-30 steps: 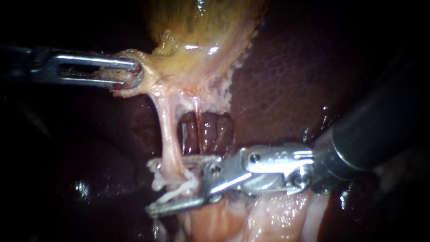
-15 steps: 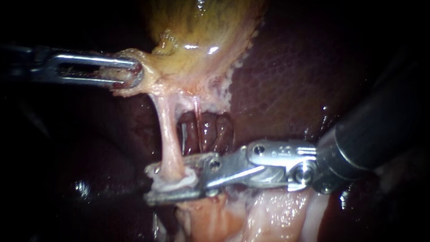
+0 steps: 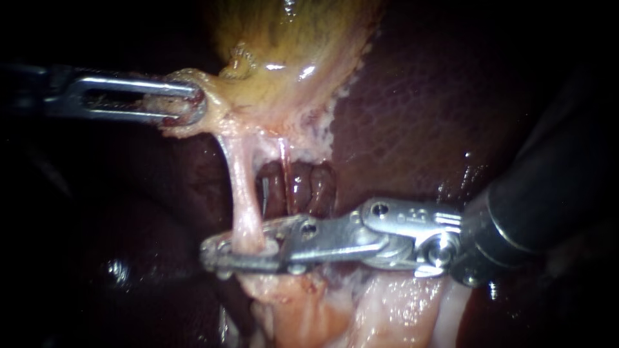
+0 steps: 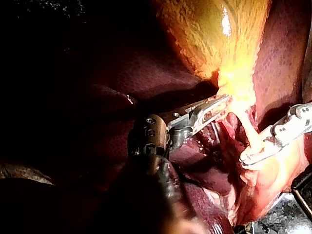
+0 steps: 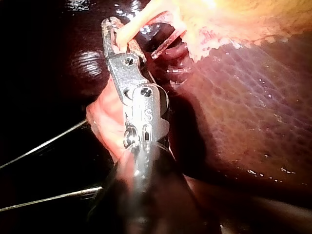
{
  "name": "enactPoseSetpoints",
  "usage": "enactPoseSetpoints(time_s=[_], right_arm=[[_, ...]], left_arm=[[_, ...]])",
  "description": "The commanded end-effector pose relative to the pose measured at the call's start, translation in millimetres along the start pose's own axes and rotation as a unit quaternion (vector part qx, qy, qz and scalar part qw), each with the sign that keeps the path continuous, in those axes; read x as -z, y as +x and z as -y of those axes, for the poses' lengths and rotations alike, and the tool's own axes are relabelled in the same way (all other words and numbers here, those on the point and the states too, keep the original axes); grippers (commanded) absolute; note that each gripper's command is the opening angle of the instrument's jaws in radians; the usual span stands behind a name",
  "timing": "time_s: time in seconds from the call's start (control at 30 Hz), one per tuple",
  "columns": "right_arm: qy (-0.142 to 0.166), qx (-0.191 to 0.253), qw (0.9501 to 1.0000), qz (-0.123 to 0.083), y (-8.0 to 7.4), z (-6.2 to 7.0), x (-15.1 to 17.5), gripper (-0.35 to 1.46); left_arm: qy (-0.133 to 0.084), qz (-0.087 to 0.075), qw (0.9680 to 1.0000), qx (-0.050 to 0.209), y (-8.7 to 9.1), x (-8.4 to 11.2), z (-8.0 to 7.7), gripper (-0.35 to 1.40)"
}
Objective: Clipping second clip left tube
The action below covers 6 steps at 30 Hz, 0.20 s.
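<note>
The right instrument (image 3: 216, 252) has its jaws pressed together across the left tube (image 3: 244, 193), gripping it from two sides near its lower end, just above the pale tissue (image 3: 303, 316) at the liver's (image 3: 412, 116) lower edge. The tube runs taut up to the neck of the gallbladder (image 3: 290, 58). There the left instrument (image 3: 190, 106) is clamped on a fold of the neck. A clip possibly sits inside the right jaws, but the metal hides it. In the right wrist view the tube (image 5: 139, 24) crosses between the jaw tips.
</note>
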Motion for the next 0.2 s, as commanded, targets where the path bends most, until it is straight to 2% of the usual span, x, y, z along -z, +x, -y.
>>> enactPoseSetpoints(time_s=[0.03, 0.13, 0.2], right_arm=[[-0.001, 0.0, 1.0, 0.001, -0.1, -0.1, 0.2, -0.35], [-0.001, 0.0, 1.0, 0.001, -0.2, -0.3, 0.2, -0.35], [-0.013, -0.003, 0.9999, -0.002, -0.3, -0.5, 0.3, 0.02]], left_arm=[[0.0, 0.0, 1.0, 0.0, 0.0, 0.0, 0.0, -0.35], [0.0, 0.0, 1.0, 0.0, 0.0, 0.0, 0.1, -0.35], [0.0, 0.0, 1.0, 0.0, 0.0, 0.0, 0.1, -0.35]])
